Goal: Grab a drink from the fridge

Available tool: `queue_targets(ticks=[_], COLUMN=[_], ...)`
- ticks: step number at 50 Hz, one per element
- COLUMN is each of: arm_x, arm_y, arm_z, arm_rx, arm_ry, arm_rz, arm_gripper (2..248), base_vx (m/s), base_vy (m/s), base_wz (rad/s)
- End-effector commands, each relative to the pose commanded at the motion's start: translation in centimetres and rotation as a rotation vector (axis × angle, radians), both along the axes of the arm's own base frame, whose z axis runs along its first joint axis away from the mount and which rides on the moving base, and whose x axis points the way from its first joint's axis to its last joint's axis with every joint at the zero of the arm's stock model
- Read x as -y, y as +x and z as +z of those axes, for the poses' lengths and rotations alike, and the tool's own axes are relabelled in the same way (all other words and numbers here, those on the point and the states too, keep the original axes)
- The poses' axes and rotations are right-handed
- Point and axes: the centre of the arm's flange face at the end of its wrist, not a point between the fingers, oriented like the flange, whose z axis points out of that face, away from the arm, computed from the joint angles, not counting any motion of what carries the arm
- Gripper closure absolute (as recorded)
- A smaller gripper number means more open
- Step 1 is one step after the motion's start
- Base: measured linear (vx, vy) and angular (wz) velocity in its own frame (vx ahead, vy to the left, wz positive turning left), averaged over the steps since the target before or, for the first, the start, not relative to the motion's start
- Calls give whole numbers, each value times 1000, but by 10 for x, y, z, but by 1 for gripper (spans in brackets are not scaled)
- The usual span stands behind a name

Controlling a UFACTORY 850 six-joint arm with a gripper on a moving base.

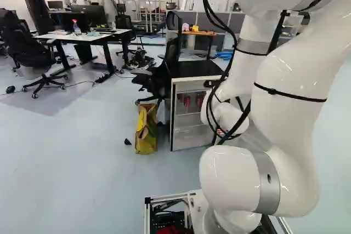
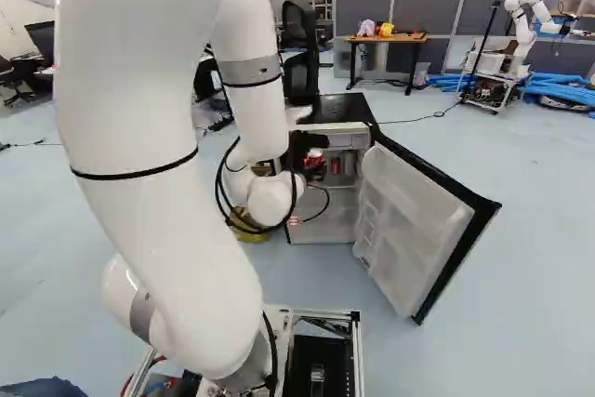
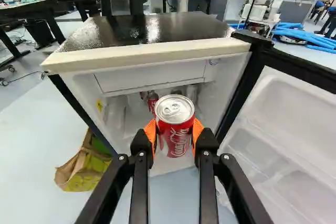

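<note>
arm point(image 2: 153, 146) bent toward open fridge point(image 3: 152, 54), pincer point(image 2: 301, 146) clasping upright red can point(image 3: 175, 129)

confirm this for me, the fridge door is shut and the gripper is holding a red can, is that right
Not quite: the fridge door is not shut but wide open, as the right base view shows. The rest is right: the gripper is holding a red can, seen in the wrist view.
</note>
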Motion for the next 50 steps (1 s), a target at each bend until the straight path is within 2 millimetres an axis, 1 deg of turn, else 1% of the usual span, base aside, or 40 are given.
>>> queue_targets(ticks=[21, 50], arm_x=[-3, -4], arm_y=[-3, 1], arm_z=[20, 42], arm_rx=[52, 72], arm_ry=[-18, -35], arm_rz=[23, 30], arm_gripper=[160, 160], base_vx=[0, 0], base_vy=[0, 0], base_wz=[0, 0])
